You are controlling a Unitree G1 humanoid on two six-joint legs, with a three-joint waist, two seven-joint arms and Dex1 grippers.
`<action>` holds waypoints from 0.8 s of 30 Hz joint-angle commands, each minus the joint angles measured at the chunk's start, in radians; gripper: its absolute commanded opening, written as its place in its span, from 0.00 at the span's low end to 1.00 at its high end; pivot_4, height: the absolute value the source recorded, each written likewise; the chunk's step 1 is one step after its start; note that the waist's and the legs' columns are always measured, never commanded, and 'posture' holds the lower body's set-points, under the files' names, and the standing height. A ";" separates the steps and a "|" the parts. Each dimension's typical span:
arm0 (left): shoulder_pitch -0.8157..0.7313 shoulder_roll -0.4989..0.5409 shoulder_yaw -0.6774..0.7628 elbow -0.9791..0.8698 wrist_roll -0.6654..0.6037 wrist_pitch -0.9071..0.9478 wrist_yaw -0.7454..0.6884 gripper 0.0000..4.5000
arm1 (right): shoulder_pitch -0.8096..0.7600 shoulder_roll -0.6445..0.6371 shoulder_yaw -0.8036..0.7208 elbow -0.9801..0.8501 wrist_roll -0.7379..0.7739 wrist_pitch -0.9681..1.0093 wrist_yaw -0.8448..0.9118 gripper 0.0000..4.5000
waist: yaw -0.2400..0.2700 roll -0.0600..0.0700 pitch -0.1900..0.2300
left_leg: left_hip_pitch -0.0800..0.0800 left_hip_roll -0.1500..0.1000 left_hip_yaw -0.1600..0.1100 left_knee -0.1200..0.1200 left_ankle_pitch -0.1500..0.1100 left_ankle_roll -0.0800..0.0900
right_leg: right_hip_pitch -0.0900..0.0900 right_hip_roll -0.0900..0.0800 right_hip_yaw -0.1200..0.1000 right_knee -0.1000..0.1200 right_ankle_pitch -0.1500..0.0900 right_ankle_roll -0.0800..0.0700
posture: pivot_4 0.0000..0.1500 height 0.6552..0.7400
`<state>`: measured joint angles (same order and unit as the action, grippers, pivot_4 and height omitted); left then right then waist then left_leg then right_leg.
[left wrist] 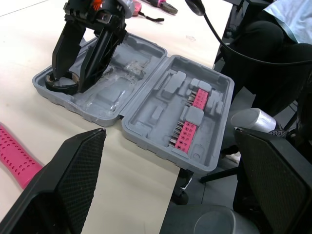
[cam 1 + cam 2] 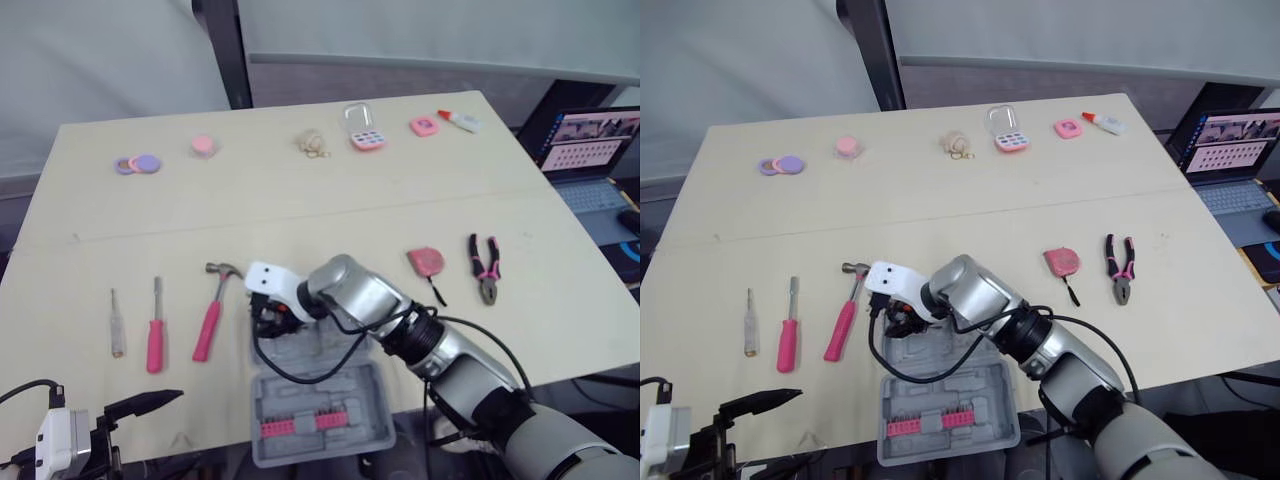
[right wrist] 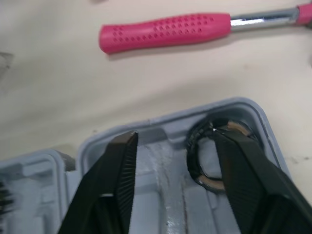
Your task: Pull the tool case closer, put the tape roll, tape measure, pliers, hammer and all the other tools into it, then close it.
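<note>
One tool in by the look of it: the tape roll (image 3: 196,158) lies in the far-left corner pocket of the open tool case (image 2: 320,395). The case sits at the near edge of the bench (image 2: 300,200) w/ its bit-holder half hanging partly off the edge. R end effector (image 3: 174,136) is down inside the case, released, fingers spread. One finger is touching or just inside the roll's ring, can't tell which. L end effector (image 1: 169,134) hangs open off the near-left corner, holding nothing.

Step in hand, as I read it, is getting R clear of the roll. I'd lift R straight up, no sideways drift, so the finger doesn't snag the ring & drag it out of the pocket. No downward push either, since the overhanging half could tip the case. Once clear, the hammer (image 2: 212,315) is nearest, just left of the case. Tape measure (image 2: 427,262) & pliers (image 2: 486,265) lie to the right, screwdrivers (image 2: 155,330) further left.
</note>
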<state>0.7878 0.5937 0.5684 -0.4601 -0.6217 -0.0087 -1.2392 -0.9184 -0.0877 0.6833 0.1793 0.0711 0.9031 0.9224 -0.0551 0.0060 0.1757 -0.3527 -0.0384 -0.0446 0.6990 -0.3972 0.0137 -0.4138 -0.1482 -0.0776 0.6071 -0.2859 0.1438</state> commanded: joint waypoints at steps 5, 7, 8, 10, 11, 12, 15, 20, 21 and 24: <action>0.006 0.003 -0.005 -0.022 -0.004 -0.001 0.007 1.00 | -0.003 -0.014 -0.088 -0.124 0.070 0.031 0.017 0.55 | 0.001 0.000 0.000 | 0.000 0.000 0.000 0.000 0.000 0.000 | 0.000 0.000 0.000 0.000 0.000 0.000 | 1.00 1.00; 0.000 0.006 -0.009 -0.021 -0.002 0.001 0.010 1.00 | 0.027 -0.022 -0.108 -0.133 0.072 -0.015 -0.002 0.55 | 0.001 0.000 0.000 | 0.000 0.000 0.000 0.000 0.000 0.000 | 0.000 0.000 0.000 0.000 0.000 0.000 | 1.00 1.00; -0.003 0.008 -0.010 -0.020 -0.002 0.002 0.012 1.00 | 0.042 -0.025 -0.118 -0.135 0.073 -0.031 -0.011 0.55 | 0.001 0.000 0.000 | 0.000 0.000 0.000 0.000 0.000 0.000 | 0.000 0.000 0.000 0.000 0.000 0.000 | 1.00 1.00; -0.007 0.009 -0.014 -0.021 0.000 0.002 0.016 1.00 | 0.086 -0.037 -0.140 -0.141 0.068 -0.074 -0.029 0.55 | 0.002 0.000 0.000 | 0.000 0.000 0.000 0.000 0.000 0.000 | 0.000 0.000 0.000 0.000 0.000 0.000 | 1.00 1.00; -0.011 0.010 -0.016 -0.020 0.001 0.002 0.018 1.00 | 0.103 -0.039 -0.151 -0.136 0.064 -0.094 -0.041 0.55 | 0.002 -0.001 0.000 | 0.000 0.000 0.000 0.000 0.000 0.000 | 0.000 0.000 0.000 0.000 0.000 0.000 | 1.00 1.00; -0.015 0.012 -0.018 -0.018 0.003 0.003 0.019 1.00 | 0.117 -0.041 -0.159 -0.130 0.063 -0.107 -0.049 0.55 | 0.002 0.000 0.000 | 0.000 0.000 0.000 0.000 0.000 0.000 | 0.000 0.000 0.000 0.000 0.000 0.000 | 1.00 1.00; -0.023 0.015 -0.025 -0.015 0.005 0.003 0.022 1.00 | 0.146 -0.045 -0.171 -0.118 0.059 -0.138 -0.062 0.55 | 0.001 0.000 0.000 | 0.000 0.000 0.000 0.000 0.000 0.000 | 0.000 0.000 0.000 0.000 0.000 0.000 | 1.00 1.00; -0.041 0.025 -0.035 -0.009 0.006 0.008 0.026 1.00 | 0.165 -0.024 -0.195 -0.101 0.061 -0.143 -0.099 0.44 | 0.000 0.000 0.000 | 0.000 0.000 0.000 -0.001 0.000 0.000 | 0.000 0.000 0.000 0.000 0.000 0.000 | 1.00 1.00; -0.044 0.027 -0.036 -0.008 0.006 0.009 0.026 1.00 | 0.166 -0.022 -0.196 -0.099 0.060 -0.145 -0.102 0.44 | 0.000 0.000 0.000 | 0.000 0.000 0.000 -0.001 0.000 0.000 | 0.000 0.000 0.000 0.000 0.000 0.000 | 1.00 1.00; -0.049 0.032 -0.038 -0.005 0.006 0.010 0.024 1.00 | 0.175 -0.016 -0.199 -0.091 0.061 -0.158 -0.108 0.44 | 0.000 0.000 0.000 | 0.000 0.000 0.000 0.000 0.000 0.000 | 0.000 0.000 0.000 0.000 0.000 0.000 | 1.00 1.00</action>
<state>0.7352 0.6186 0.5303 -0.4585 -0.6179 0.0012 -1.2142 -0.7487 -0.1197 0.5018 0.0970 0.1245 0.7663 0.8276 -0.0551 0.0057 0.1755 -0.3526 -0.0383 -0.0445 0.6986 -0.3972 0.0135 -0.4140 -0.1478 -0.0775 0.6074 -0.2860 0.1438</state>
